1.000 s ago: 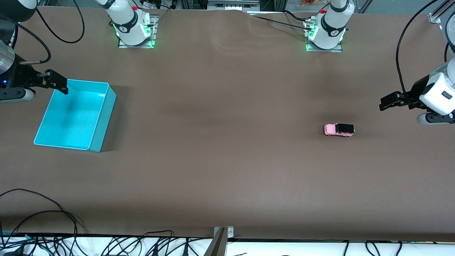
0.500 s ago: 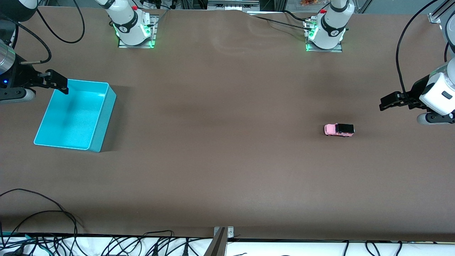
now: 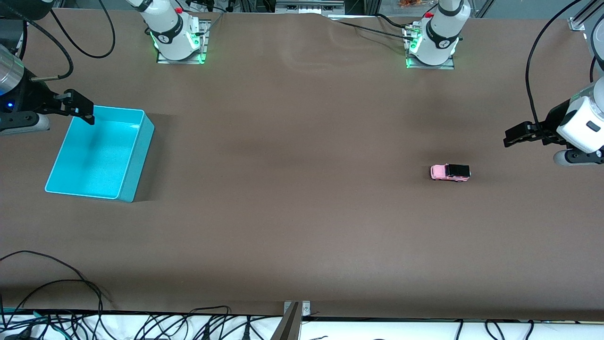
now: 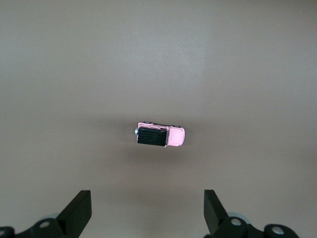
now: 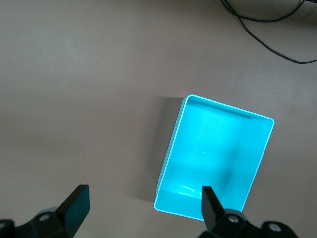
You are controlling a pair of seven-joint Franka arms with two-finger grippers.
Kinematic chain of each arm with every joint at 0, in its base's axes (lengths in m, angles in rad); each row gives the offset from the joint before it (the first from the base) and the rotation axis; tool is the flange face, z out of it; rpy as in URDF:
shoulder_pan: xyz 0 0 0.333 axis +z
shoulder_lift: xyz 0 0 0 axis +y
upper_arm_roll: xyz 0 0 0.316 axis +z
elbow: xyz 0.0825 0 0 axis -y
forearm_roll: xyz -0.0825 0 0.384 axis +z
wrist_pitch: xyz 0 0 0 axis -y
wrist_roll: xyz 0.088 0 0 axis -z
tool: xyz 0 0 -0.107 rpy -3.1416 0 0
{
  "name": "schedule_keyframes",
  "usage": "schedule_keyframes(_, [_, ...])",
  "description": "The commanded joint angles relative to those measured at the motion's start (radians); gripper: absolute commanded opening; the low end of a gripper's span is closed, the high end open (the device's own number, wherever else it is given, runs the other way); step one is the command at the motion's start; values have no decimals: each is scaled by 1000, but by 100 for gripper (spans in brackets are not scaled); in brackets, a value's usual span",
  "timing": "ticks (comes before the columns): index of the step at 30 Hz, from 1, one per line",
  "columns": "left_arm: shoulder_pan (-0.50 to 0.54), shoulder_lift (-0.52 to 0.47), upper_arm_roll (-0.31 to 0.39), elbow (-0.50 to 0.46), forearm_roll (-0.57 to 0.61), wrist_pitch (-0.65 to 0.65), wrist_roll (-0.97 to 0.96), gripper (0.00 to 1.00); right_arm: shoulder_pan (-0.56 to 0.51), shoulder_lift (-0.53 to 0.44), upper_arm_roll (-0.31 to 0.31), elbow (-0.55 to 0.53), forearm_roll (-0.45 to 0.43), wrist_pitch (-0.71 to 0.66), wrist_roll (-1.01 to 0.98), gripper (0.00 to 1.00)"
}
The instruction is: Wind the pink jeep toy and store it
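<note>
Pink jeep toy (image 3: 450, 173) sits on bench (image 3: 302, 212); left end effector (image 3: 512, 136) spread above it, right end effector (image 3: 80, 109) spread over turquoise bin (image 3: 137, 160).

Jeep toward the left arm's end of the table, bin at the right arm's end, well apart.

The pink jeep toy (image 3: 450, 172) (image 4: 160, 135) stands on its wheels on the table (image 3: 302, 212), alone, toward the left arm's end. The bin (image 3: 100, 152) (image 5: 213, 157) sits on the table at the right arm's end, about as near the front camera as the jeep. The left gripper (image 3: 510, 136) (image 4: 147, 215) hangs, fingers spread, over the table near the jeep. The right gripper (image 3: 83, 109) (image 5: 142, 206), fingers spread, hangs over the bin's corner nearest the arms' bases.
</note>
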Motion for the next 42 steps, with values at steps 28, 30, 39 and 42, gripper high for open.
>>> schedule_keyframes(28, [9,-2,-4,5,-19,-7,21,100,-1,21,-4,23,-12,-8,-1,100])
schedule_keyframes(30, [9,1,-4,5,-16,-7,22,100,1,21,-4,23,-10,-10,0,100])
schedule_keyframes(39, [11,10,-3,12,-14,-7,12,100,2,21,-3,23,2,-19,-3,100])
schedule_keyframes(42, [14,12,4,20,-11,-7,10,100,2,21,-3,23,2,-20,-5,100])
